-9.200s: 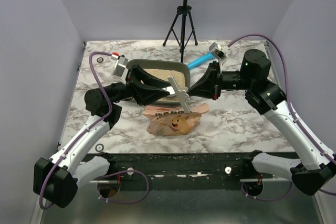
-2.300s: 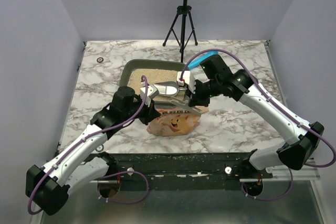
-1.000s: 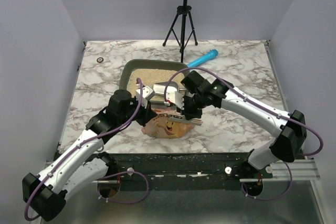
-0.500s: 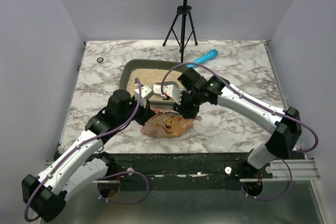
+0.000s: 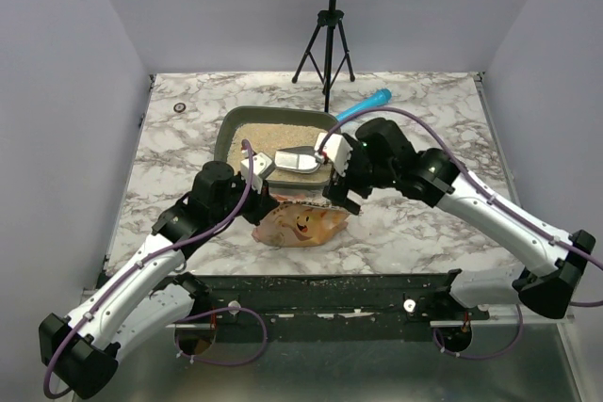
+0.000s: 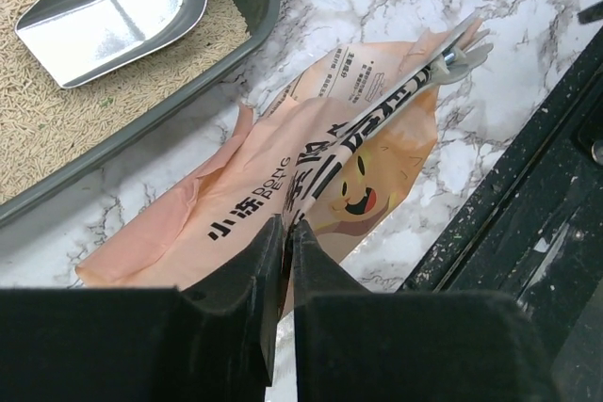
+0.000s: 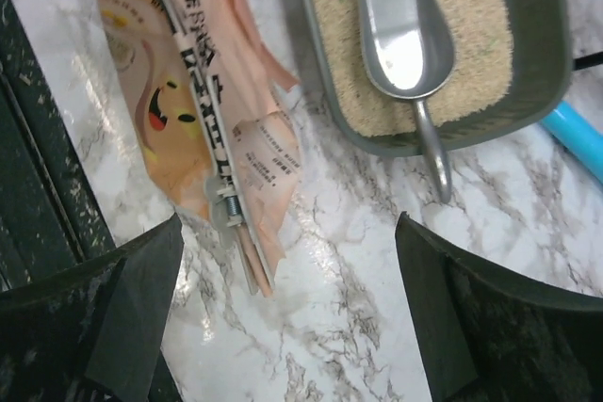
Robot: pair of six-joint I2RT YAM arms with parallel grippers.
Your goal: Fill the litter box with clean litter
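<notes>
The litter box [image 5: 226, 125] sits at mid-table, holding pale clean litter [image 5: 256, 135] and a silver scoop [image 5: 297, 159]. In front of it lies the orange-pink bag [image 5: 303, 225], pinched closed by a grey clip [image 6: 454, 52]. My left gripper [image 6: 287, 233] is shut on the left end of the bag's clip, jaws almost touching. My right gripper [image 7: 288, 233] hangs wide open above the bag's clipped end [image 7: 226, 204], holding nothing. The right wrist view also shows the litter box [image 7: 490, 134], litter [image 7: 476, 35] and scoop [image 7: 405, 35].
A blue tube [image 5: 364, 105] lies behind the box's right corner, seen too as blue tube [image 7: 577, 140]. A black tripod [image 5: 326, 44] stands at the back. The table's black front rail [image 5: 320, 287] runs just below the bag.
My right gripper has opened wide, let go of the bag's clipped end and drawn back up to the right. The left jaws have closed on the left end of the bag's clip.
</notes>
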